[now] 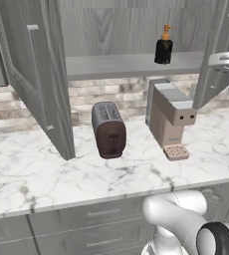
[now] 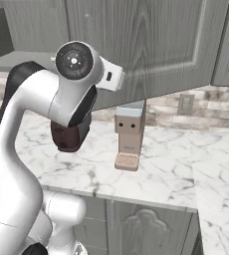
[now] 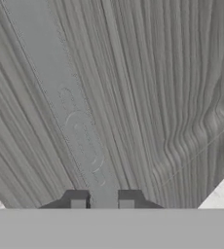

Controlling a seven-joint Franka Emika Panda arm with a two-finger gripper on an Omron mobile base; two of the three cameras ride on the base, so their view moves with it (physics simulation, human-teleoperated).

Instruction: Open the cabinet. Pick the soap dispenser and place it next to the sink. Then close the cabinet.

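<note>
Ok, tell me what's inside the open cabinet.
On the cabinet shelf stands one soap dispenser, dark with an orange pump. The rest of the visible shelf is bare. The open right door and the arm hide the far right end.

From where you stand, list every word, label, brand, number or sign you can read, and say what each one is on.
None: no readable text shows in any view.
Soap dispenser: plain dark bottle, no label visible.
Toaster: no lettering.
Coffee machine: two dark dots on its front, no words.
Cabinet door at the tool: bare wood grain and a plain bar handle.
</note>
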